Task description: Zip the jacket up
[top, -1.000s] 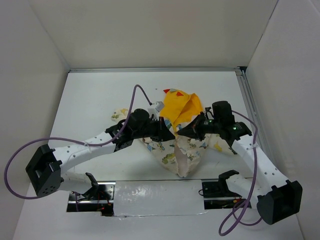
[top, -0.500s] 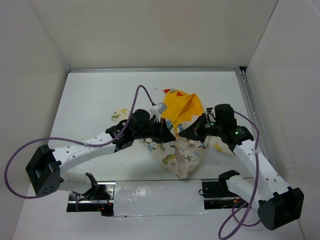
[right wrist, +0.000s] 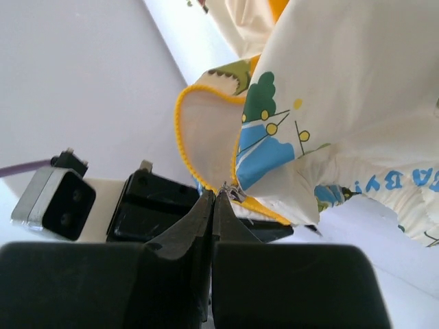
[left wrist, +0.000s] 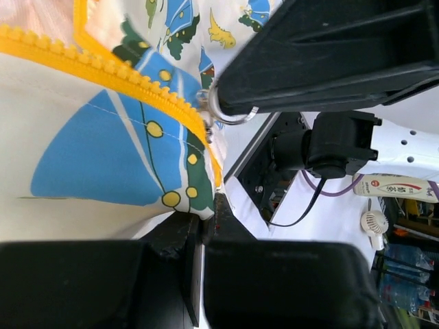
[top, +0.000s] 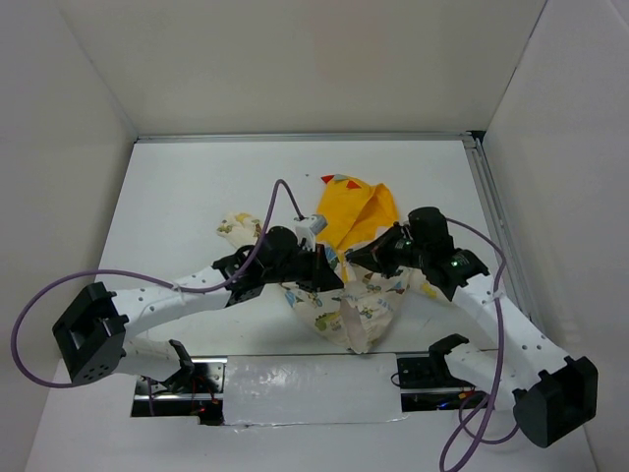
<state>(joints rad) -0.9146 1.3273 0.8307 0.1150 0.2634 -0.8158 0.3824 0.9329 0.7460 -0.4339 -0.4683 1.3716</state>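
Observation:
The jacket (top: pixel 359 300) lies bunched mid-table, cream with cartoon prints, its yellow hood (top: pixel 349 208) at the back. My left gripper (top: pixel 329 275) is shut on the jacket's hem at the lower end of the yellow zipper (left wrist: pixel 103 68); the pinch shows in the left wrist view (left wrist: pixel 208 214). My right gripper (top: pixel 356 258) is shut on the zipper pull (right wrist: pixel 232 192), right next to the left one. Its closed tips (right wrist: pixel 214 196) hold the pull, whose metal ring (left wrist: pixel 230 118) shows in the left wrist view. The zipper is open above the slider.
A jacket sleeve (top: pixel 236 226) sticks out left behind my left arm. White walls enclose the table; a metal rail (top: pixel 491 216) runs along the right side. A taped opening (top: pixel 305 388) lies at the near edge between the arm bases.
Both grippers have stayed close together over the jacket's front. The left one shifted slightly nearer, the right one barely shifted. The held cloth has moved with them.

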